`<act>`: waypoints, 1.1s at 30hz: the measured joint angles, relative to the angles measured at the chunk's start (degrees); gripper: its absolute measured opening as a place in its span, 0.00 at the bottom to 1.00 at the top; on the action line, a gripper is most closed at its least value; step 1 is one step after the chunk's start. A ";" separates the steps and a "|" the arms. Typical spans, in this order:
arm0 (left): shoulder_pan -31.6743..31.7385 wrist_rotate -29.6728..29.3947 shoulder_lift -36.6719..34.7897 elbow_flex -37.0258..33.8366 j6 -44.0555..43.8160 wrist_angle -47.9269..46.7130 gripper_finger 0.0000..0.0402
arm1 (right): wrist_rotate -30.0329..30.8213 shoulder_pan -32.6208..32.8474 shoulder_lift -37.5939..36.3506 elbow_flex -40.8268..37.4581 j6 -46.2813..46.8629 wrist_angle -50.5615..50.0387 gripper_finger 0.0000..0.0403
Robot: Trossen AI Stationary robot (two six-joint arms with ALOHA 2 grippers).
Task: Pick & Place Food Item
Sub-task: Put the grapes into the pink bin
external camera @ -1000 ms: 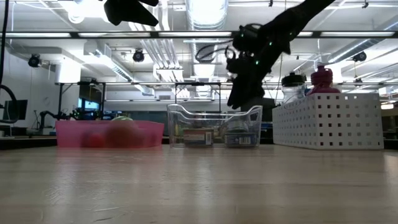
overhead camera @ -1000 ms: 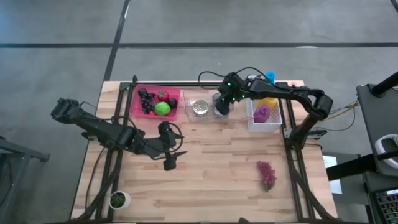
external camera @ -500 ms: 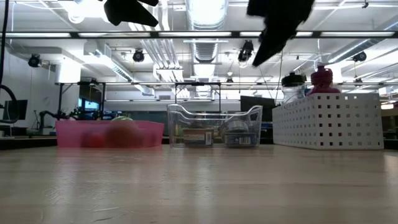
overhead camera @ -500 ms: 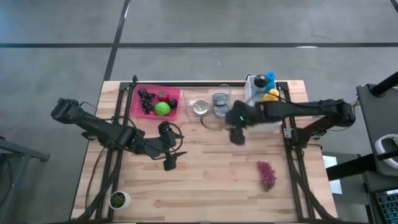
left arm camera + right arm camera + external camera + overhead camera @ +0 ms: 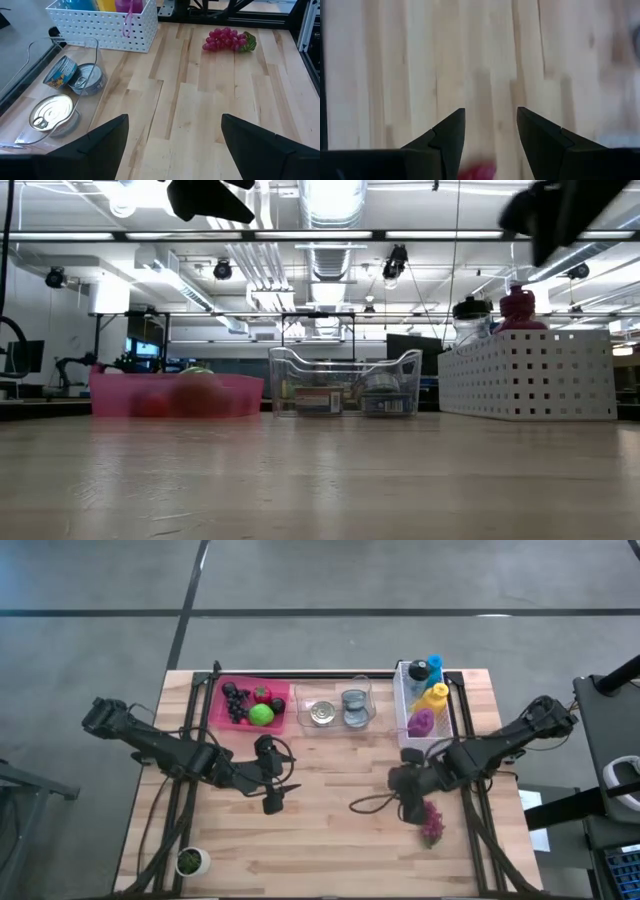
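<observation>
Right gripper [image 5: 409, 806] hangs over bare wood just beside the grape bunch [image 5: 431, 823], which lies loose on the table [image 5: 330, 840] toward its right side, well clear of the white basket [image 5: 423, 742]; its fingers [image 5: 445, 132] stand apart with a moderate gap, holding nothing. Left gripper [image 5: 274, 798] waits mid-table, left of centre, fingers [image 5: 105, 137] spread wide and empty. Clear bin [image 5: 336, 724] with cans and pink tray [image 5: 218, 708] of fruit sit along the far edge.
</observation>
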 joint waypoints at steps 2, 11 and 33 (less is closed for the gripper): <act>0.02 0.00 0.00 0.00 0.00 0.00 0.80 | -0.10 1.86 0.65 -0.23 5.94 -3.92 0.43; 0.02 0.00 0.00 0.00 0.00 0.02 0.77 | -3.45 10.58 0.78 -4.60 20.71 -8.48 0.43; 0.00 0.02 0.00 0.00 -0.02 0.04 0.76 | -10.10 17.01 0.89 -15.89 24.71 -2.54 0.37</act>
